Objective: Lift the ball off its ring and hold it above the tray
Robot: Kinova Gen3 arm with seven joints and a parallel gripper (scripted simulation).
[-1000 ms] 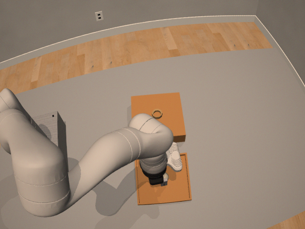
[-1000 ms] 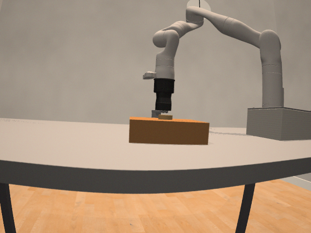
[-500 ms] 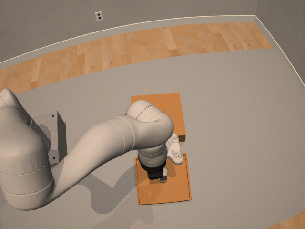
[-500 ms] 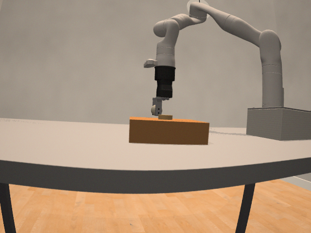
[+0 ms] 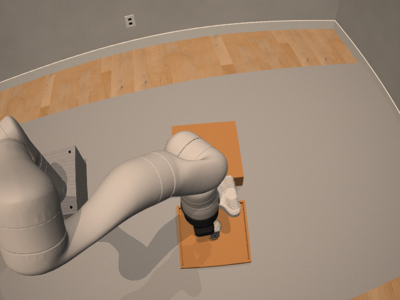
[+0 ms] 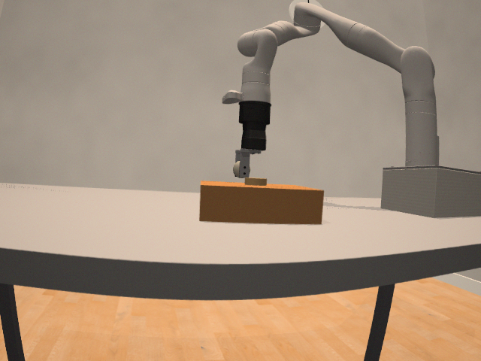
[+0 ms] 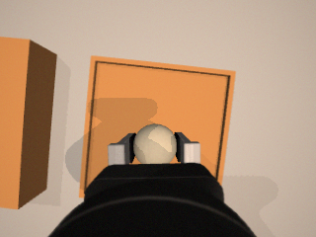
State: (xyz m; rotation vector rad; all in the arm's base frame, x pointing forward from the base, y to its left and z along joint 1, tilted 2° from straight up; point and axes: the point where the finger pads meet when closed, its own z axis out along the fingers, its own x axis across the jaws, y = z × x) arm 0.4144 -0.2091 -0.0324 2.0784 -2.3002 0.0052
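Note:
The cream ball point(image 7: 155, 143) sits between the two fingers of my gripper point(image 7: 155, 142), which is shut on it from both sides. In the side view the ball point(image 6: 236, 168) hangs in the gripper point(image 6: 243, 167) above the level of the stand's top, touching nothing else. Below lies the shallow orange tray point(image 7: 158, 116), also seen from above point(image 5: 214, 237). The ball's own ring is hidden from me. The higher orange stand point(image 6: 261, 203) carries its empty ring point(image 6: 255, 180); from above the stand point(image 5: 213, 145) is partly covered by my arm.
The stand point(image 7: 22, 123) is left of the tray in the wrist view, a narrow gap apart. The arm's grey base block point(image 6: 431, 190) stands on the table to the side, also visible from above point(image 5: 69, 179).

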